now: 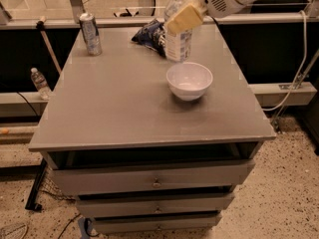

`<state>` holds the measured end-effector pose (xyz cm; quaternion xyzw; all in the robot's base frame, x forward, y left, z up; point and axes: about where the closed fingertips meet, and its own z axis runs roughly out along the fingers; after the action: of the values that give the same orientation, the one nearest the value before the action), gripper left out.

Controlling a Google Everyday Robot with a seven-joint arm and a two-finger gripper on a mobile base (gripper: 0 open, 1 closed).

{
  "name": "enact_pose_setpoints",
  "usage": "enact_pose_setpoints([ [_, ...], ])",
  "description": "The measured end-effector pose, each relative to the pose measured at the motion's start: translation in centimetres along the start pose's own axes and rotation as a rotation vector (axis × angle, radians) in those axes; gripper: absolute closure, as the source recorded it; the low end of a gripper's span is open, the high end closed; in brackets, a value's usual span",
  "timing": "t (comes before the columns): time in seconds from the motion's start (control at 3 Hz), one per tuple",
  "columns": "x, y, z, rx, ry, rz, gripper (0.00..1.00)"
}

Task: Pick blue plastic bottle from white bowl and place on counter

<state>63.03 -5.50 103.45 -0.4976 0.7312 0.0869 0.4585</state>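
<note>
The blue plastic bottle (177, 39) hangs upright in the air, white cap at the top edge of the view, its base just above and behind the left rim of the white bowl (189, 80). My gripper (183, 17) is shut on the bottle's middle, with a yellowish finger pad across its front; the white arm runs off to the upper right. The bowl stands empty on the grey counter (119, 108), right of centre.
A silver can (90, 33) stands at the counter's back left. A dark blue chip bag (149, 34) lies at the back, just behind the bottle. A small water bottle (39, 82) stands on a ledge at left. Three drawers sit below the counter.
</note>
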Motion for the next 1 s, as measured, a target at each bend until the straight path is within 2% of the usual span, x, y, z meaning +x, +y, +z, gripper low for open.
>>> enact_pose_setpoints([
  [0.33,-2.4,0.9,1.6,-0.075,-0.036,-0.054,1.00],
  [0.67,-3.4,3.4,4.8,-0.224,-0.068,-0.072,1.00],
  [1.0,-4.0,5.8,7.2,-0.342,-0.085,-0.082,1.00],
])
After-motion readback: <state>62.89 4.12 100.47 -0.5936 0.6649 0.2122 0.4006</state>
